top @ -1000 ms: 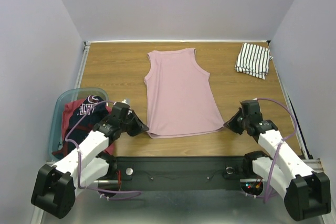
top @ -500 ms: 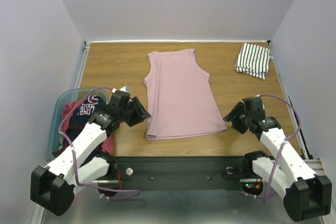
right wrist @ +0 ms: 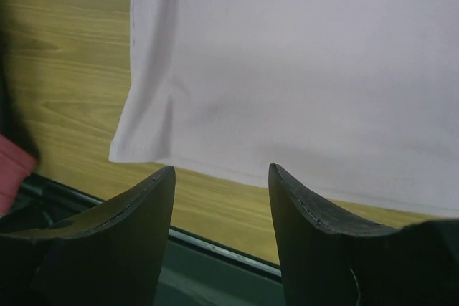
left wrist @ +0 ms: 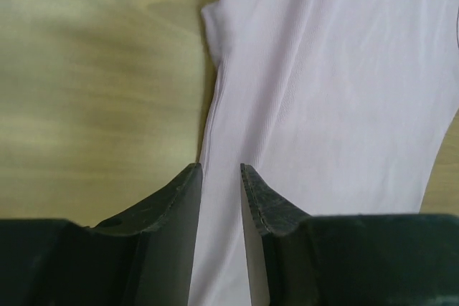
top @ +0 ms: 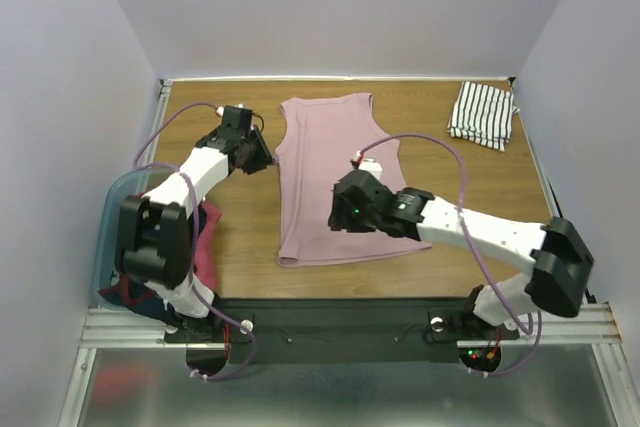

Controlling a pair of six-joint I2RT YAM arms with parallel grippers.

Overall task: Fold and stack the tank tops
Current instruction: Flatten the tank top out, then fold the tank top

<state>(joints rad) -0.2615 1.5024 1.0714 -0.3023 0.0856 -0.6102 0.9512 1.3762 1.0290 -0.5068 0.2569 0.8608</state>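
At my far left, the light-blue tub (top: 108, 222) sits at the edge of the worktop (top: 240, 227). A dark red tank top (top: 208, 237) spills over the tub's near wall, and my left arm crosses above it.

My left jaws are out at the left side of the pink tank top (top: 320, 147), just below its armhole. Seen from my left wrist, my two dark fingers (left wrist: 179, 206) stand a narrow gap apart and straddle the side seam. Pink cloth (left wrist: 337, 91) shows through the gap, so these jaws are released and hold nothing. The tips are clear of the fabric.

The pink top lies flat in the middle of the worktop, with its straps toward the far wall and its hem toward my bases.

My right arm reaches across it from the right, so my right jaws hang over its lower half. Seen from my right wrist, those fingers (right wrist: 136, 220) are spread wide and empty. The hem and its left corner (right wrist: 308, 69) lie just beyond the tips.

The striped tank top (top: 482, 114) lies folded in the far right corner, well apart from the pink one.
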